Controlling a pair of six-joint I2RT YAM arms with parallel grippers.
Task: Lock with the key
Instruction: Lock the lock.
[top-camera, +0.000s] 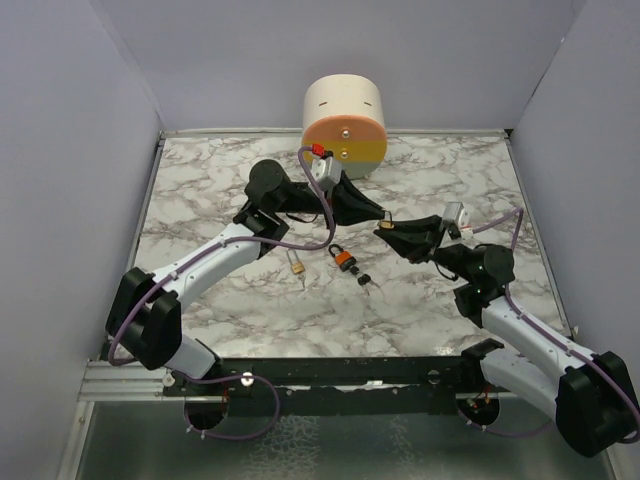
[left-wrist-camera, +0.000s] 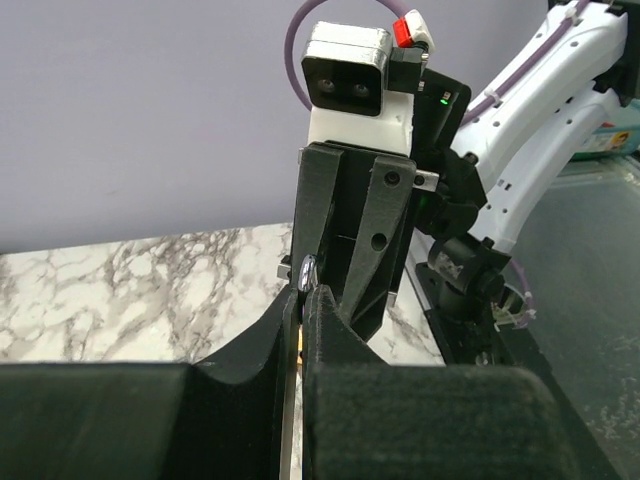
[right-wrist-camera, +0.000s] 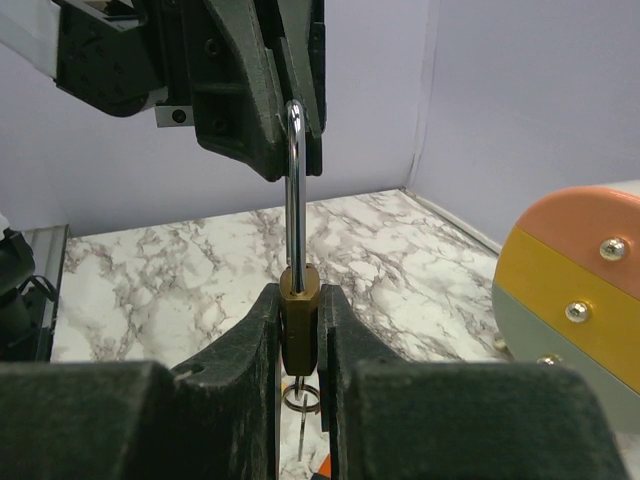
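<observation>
You see left gripper (left-wrist-camera: 303, 300) clamped on padlock (right-wrist-camera: 299, 283) shackle | right gripper (right-wrist-camera: 299, 308) clamped on its body | key (top-camera: 363, 279) on table (top-camera: 200, 190), padlock's 7 o'clock.

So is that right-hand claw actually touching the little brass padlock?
Touching. In the right wrist view, both fingers of the right gripper press flat against the sides of the brass padlock, with no gap showing.
</observation>
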